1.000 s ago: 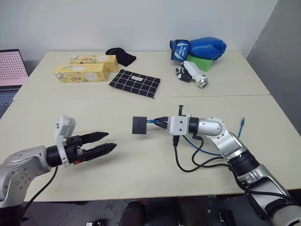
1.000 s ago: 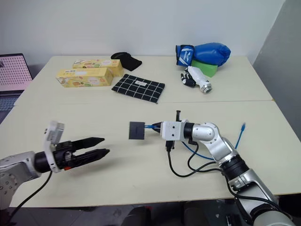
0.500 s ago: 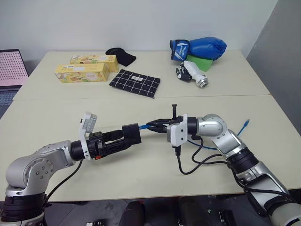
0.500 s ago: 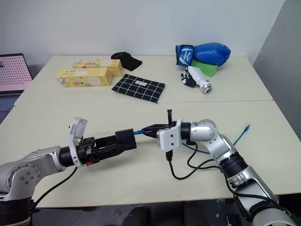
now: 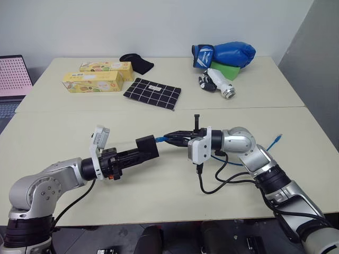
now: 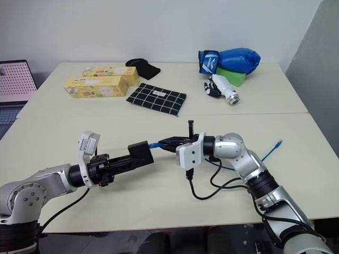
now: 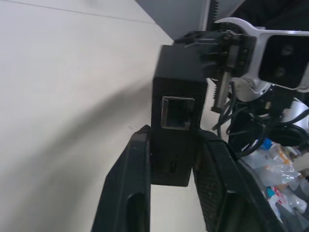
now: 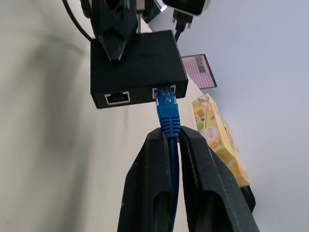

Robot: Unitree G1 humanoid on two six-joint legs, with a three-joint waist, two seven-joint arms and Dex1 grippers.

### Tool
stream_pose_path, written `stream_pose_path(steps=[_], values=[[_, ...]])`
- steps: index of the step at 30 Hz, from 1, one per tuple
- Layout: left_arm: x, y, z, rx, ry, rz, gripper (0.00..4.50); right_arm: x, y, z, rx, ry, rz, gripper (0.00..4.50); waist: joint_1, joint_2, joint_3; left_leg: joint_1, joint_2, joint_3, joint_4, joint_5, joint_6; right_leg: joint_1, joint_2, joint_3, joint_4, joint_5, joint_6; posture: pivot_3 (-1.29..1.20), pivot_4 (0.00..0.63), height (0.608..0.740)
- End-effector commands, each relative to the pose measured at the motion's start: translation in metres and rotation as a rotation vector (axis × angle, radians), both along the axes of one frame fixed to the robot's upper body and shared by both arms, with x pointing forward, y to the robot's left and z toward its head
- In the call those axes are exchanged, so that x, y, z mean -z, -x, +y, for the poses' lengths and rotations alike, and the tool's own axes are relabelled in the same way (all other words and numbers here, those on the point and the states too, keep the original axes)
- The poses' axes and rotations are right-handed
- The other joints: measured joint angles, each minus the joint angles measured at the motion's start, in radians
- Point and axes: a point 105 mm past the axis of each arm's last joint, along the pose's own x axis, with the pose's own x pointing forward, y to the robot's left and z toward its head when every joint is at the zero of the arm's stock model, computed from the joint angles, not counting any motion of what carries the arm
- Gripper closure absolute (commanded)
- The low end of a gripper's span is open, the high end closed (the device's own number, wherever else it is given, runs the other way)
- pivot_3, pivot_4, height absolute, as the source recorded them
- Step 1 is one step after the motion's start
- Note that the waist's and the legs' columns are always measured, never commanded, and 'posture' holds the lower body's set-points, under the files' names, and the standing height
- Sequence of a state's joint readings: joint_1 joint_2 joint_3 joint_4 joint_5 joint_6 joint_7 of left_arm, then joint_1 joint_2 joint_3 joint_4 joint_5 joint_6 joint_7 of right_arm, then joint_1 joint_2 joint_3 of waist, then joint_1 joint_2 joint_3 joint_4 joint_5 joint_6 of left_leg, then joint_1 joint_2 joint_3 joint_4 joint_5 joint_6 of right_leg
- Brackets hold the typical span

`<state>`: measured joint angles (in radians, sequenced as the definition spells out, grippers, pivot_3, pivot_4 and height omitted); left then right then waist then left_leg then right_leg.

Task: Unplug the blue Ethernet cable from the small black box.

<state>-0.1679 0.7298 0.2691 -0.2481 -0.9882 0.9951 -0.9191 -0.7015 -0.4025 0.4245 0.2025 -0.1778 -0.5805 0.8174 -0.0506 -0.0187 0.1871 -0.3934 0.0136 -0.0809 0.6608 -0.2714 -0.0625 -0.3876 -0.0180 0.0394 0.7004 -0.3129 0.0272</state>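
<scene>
The small black box (image 5: 147, 147) hangs above the table between my two arms. My left gripper (image 5: 142, 152) is shut on it, one finger (image 7: 133, 183) on each side of the box (image 7: 176, 121), with an empty port facing the wrist camera. The blue Ethernet cable (image 8: 167, 110) sits plugged into a port on the box's (image 8: 137, 67) far side. My right gripper (image 5: 169, 138) is shut on the cord just behind the plug (image 5: 159, 139). The rest of the cable loops behind my right arm, and its free end (image 5: 275, 142) lies on the table.
Two yellow cartons (image 5: 92, 82), a black checked cloth (image 5: 152, 94) and a black fabric lump (image 5: 136, 63) lie at the back left. Blue boxing gloves (image 5: 225, 54) and a white and black object (image 5: 220, 84) sit at the back right. A laptop (image 5: 13, 76) stands at the left edge.
My left arm swung right from open and empty to the box and shut on it. The right gripper kept its hold on the cable and rolled slightly.
</scene>
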Motion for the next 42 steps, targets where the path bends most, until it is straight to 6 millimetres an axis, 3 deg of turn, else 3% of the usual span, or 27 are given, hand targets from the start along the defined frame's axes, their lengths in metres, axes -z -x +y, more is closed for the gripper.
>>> stream_pose_path(steps=[1, 5, 10, 13, 18, 23, 40, 42], values=[[-0.004, -0.003, 0.002, -0.022, -0.012, -0.026, 3.72, -0.018, 0.014, 0.008, -0.088, -0.022, -0.107, 4.13, 0.000, 0.000, 0.000, 0.000, 0.000, 0.000, 0.000, 0.000, 0.000, 0.000, 0.000, 0.000, 0.000, 0.000, 0.000, 0.00, 0.150, 0.740], [-0.004, -0.003, 0.001, -0.004, -0.017, -0.032, 3.72, -0.016, 0.018, 0.002, -0.103, 0.010, -0.068, 3.08, -0.001, 0.000, 0.000, 0.000, 0.000, 0.000, 0.000, 0.000, 0.000, 0.000, 0.000, 0.000, 0.000, 0.000, 0.000, 0.00, 0.150, 0.740], [-0.002, -0.004, -0.002, 0.040, -0.059, -0.057, 3.72, -0.024, 0.022, -0.013, -0.084, -0.005, 0.151, 1.80, 0.006, 0.000, 0.000, 0.000, 0.000, -0.001, 0.000, 0.000, 0.000, 0.001, -0.001, 0.000, -0.001, 0.000, 0.000, 0.00, 0.150, 0.740], [0.002, 0.000, -0.010, 0.120, -0.133, -0.136, 3.72, -0.034, 0.027, -0.022, -0.057, -0.096, 0.551, 1.22, 0.010, 0.000, 0.000, 0.000, 0.000, 0.000, 0.000, 0.000, 0.000, 0.001, -0.001, 0.000, -0.001, 0.000, 0.000, 0.00, 0.150, 0.740], [0.002, -0.001, -0.019, 0.217, -0.185, -0.296, 3.72, -0.029, 0.034, -0.019, -0.011, -0.158, 0.976, 1.22, 0.017, 0.000, 0.000, -0.001, 0.001, -0.001, 0.000, 0.000, 0.000, 0.001, -0.001, 0.001, -0.001, 0.000, 0.000, 0.00, 0.150, 0.740], [0.000, -0.001, -0.021, 0.262, -0.181, -0.357, 3.72, -0.018, 0.040, -0.014, 0.015, -0.139, 1.135, 1.22, 0.018, 0.000, 0.000, -0.001, -0.001, -0.001, 0.000, 0.000, 0.000, 0.000, 0.000, 0.000, -0.002, 0.000, 0.000, 0.00, 0.150, 0.740], [0.004, 0.002, -0.018, 0.293, -0.187, -0.358, 3.72, -0.007, 0.033, -0.009, 0.045, -0.121, 1.211, 1.22, 0.017, 0.000, 0.000, -0.002, -0.001, -0.001, 0.000, 0.000, 0.001, -0.001, 0.001, -0.001, -0.002, 0.000, 0.000, 0.00, 0.150, 0.740], [0.005, 0.003, -0.018, 0.296, -0.188, -0.357, 3.72, -0.007, 0.031, -0.010, 0.045, -0.117, 1.214, 1.58, 0.017, 0.000, 0.000, -0.002, -0.001, -0.001, 0.000, 0.000, 0.001, -0.001, 0.001, -0.001, -0.002, 0.000, 0.000, 0.00, 0.150, 0.740]])
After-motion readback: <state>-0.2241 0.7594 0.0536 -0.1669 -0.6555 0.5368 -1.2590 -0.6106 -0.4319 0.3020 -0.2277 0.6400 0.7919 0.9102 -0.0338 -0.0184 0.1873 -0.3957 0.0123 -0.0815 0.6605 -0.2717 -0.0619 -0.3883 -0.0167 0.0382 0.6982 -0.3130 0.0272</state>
